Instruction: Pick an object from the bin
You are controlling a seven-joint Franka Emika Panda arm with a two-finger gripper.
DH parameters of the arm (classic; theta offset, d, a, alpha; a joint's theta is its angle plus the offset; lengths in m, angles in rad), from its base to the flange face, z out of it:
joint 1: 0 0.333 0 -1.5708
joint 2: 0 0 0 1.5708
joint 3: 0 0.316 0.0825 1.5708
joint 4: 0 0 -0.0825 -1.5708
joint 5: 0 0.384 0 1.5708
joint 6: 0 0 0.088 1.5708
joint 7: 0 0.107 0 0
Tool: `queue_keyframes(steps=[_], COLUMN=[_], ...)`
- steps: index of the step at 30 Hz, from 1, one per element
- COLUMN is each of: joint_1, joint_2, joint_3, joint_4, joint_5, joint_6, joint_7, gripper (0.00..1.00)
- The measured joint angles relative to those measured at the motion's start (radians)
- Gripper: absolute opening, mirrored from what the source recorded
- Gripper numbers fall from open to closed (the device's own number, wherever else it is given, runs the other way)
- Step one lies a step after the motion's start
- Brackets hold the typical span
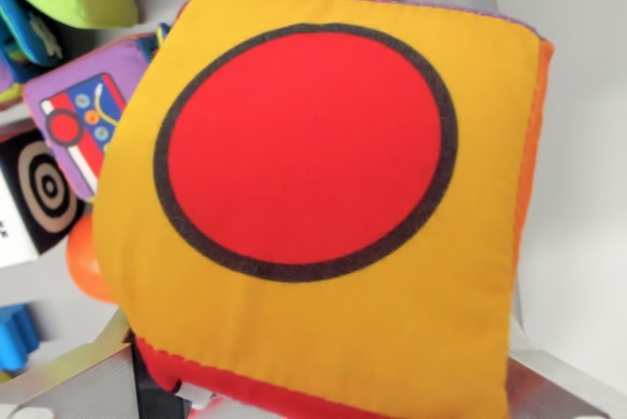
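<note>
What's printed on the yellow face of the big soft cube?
A red circle with a dark outline, wrist view.

You're looking down from the wrist, and very little of your own arm shows. At 7 o'clock, a brushed metal finger (73,385) of the gripper (323,395) pokes into the bottom left corner, with a dark slot just beside it toward 6 o'clock. Over at 5 o'clock, a second metal finger (563,390) shows in the bottom right corner. Both sit low at the frame's edge, well apart from each other. You can't see the very ends of the fingertips, but you can tell the jaws are gripping the big soft cube.
</note>
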Motion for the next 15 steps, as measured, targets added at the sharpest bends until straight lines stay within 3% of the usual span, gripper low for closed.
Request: queue_keyframes(steps=[15], joint_1=[0.0], joint_2=[-0.056], joint_3=[0.0], joint_4=[0.087], joint_5=[-0.008], joint_6=[-0.143], joint_7=[0.006], gripper=[0.0])
